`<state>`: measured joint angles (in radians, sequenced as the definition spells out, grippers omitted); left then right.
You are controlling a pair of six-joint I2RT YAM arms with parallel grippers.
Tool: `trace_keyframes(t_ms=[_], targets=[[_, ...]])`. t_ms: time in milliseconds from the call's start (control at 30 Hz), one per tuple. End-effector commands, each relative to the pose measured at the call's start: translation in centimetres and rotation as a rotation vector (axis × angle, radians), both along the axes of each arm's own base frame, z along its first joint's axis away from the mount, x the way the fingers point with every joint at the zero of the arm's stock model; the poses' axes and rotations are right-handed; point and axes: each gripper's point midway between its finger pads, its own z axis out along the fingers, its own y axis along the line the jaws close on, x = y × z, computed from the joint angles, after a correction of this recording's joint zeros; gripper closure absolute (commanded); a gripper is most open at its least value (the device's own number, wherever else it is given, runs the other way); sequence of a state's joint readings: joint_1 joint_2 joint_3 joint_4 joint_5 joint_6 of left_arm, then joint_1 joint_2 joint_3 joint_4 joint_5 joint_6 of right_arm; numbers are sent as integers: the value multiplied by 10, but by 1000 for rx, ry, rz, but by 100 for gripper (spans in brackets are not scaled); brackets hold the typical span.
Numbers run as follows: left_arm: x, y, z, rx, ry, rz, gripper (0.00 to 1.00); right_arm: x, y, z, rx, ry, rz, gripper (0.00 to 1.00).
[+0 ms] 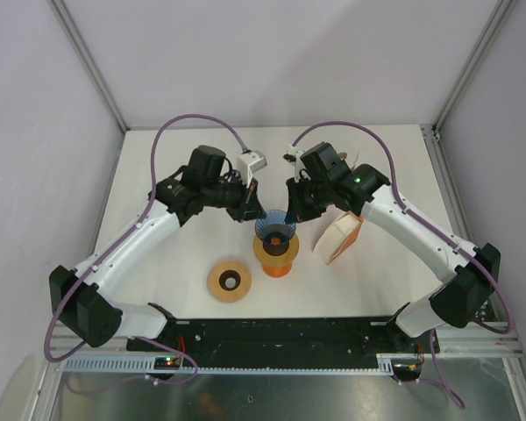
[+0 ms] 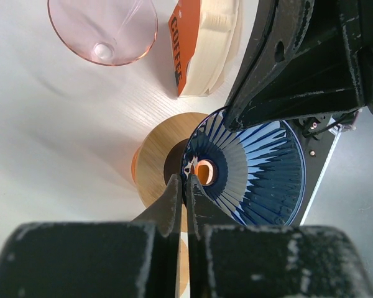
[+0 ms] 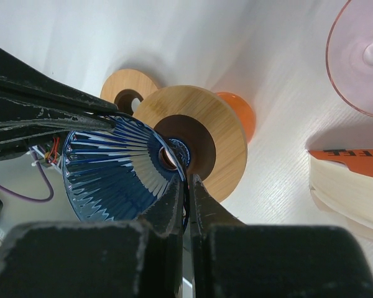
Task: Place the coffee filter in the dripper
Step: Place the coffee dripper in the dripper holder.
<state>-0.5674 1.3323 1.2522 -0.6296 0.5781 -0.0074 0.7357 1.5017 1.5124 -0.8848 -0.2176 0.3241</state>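
Note:
The dripper [image 1: 274,230] is a blue ribbed cone held over a wooden disc on an orange base [image 1: 276,256]. My left gripper [image 1: 252,207] is shut on the cone's left rim, and my right gripper [image 1: 291,210] is shut on its right rim. In the left wrist view the gripper [image 2: 181,180] pinches the dripper [image 2: 255,167] wall at its outer rim. The right wrist view shows the gripper [image 3: 188,181] clamped on the dripper [image 3: 112,167] edge. The coffee filters [image 1: 337,237] lie stacked in an orange and white pack to the right, untouched.
A loose wooden ring [image 1: 230,281] lies on the table in front of the dripper, to the left. A pink glass cone [image 2: 102,28] stands behind the filter pack [image 2: 205,37]. Grey walls close in the white table [image 1: 158,175] on three sides.

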Motion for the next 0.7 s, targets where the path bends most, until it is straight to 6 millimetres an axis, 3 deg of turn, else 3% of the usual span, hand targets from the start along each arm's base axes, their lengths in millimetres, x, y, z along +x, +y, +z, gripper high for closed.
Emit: trace_keyframes(t_ms=[0,333,667], targets=[[-27,12,-42,106,114,-50,100,2,0,-20,-54,-14,1,100],[-33,14,-58,162,102,-66,100,3,2,-27,-110,-61,-15,100],[-37,8,-46,148,65,-84,100,1,0,-26,-115,-143,-46,100]])
